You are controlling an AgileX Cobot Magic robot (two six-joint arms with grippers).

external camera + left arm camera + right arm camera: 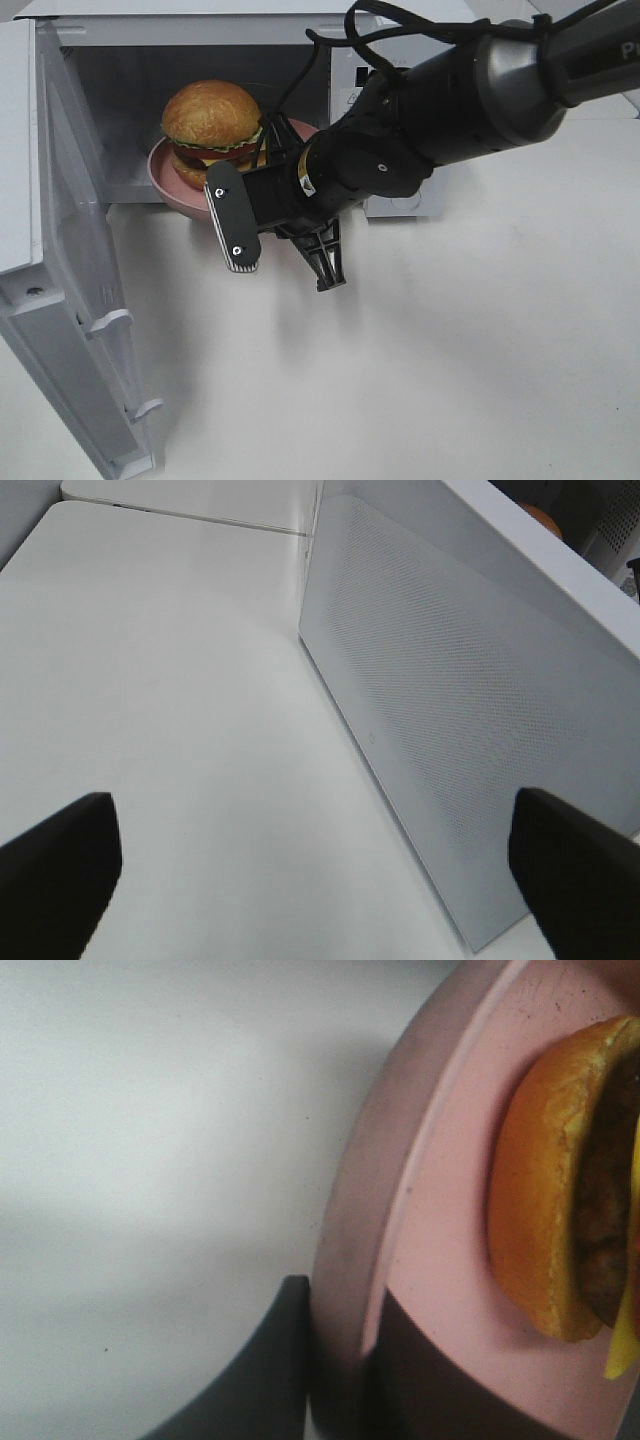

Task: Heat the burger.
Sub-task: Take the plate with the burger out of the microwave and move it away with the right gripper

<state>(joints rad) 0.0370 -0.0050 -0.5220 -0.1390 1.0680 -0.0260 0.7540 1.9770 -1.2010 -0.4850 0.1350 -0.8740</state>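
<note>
Plate (180, 185) with burger (212, 125), rim clenched by right end effector (340, 1380), is held at microwave (90, 40) mouth, upper left; next, setting down inside is judged needed.

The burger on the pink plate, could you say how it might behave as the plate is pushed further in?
The burger is tall and layered, sitting loose on the plate, so it may slide or tip. The right gripper pinches only the rim, so the plate could tilt.
</note>
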